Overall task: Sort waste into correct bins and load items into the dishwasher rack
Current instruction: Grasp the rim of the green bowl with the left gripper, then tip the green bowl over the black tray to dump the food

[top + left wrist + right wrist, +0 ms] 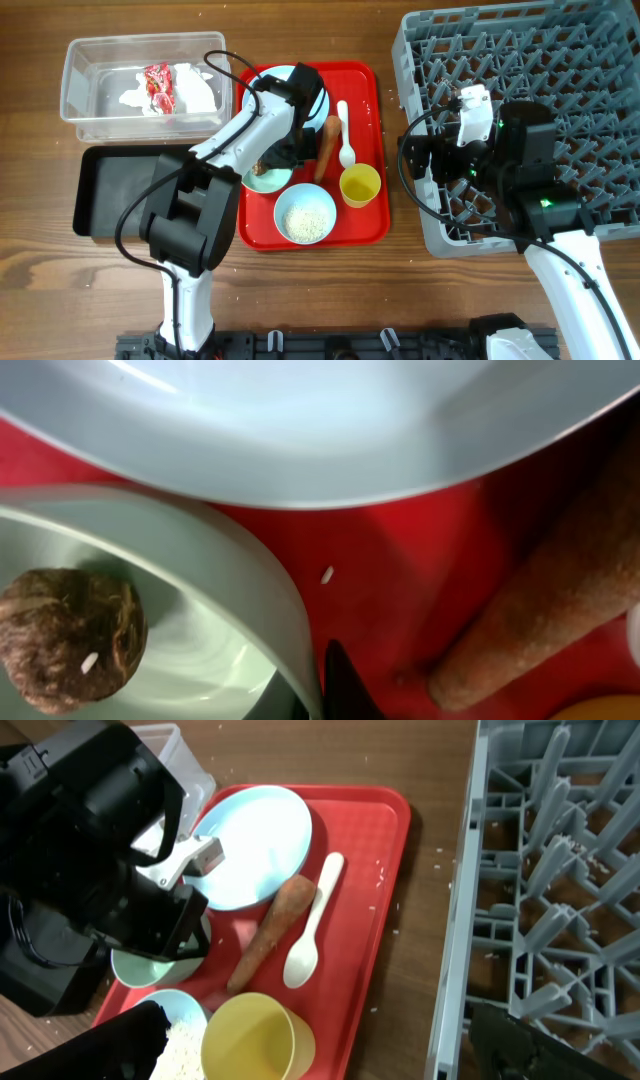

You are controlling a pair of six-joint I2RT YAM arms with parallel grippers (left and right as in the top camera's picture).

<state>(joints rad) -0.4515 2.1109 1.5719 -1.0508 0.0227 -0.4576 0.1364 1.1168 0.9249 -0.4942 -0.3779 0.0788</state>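
On the flat red tray (365,215) in the middle of the bench, my left tool (283,158) hangs low, just beside the pale green bowl (200,560) at the tray's 9 o'clock side. A round brown food lump (65,635) lies in that bowl, so I think I am here to lift the bowl with the lump in it. This tool's fingers are together; a dark fingertip (340,685) shows.

The long orange carrot-like stick (270,930) lies at 3 o'clock from the bowl, next to the white plastic spoon (310,930).

My right tool (418,155) waits at the 9 o'clock edge of the big grey plastic rack (590,60), fingers wide apart, holding nothing.

The clear plastic tub (90,80) at 10 o'clock holds the crumpled white paper napkin (195,90) and small red wrapper (158,85). So I guess food goes in the shallow black tray (120,190).
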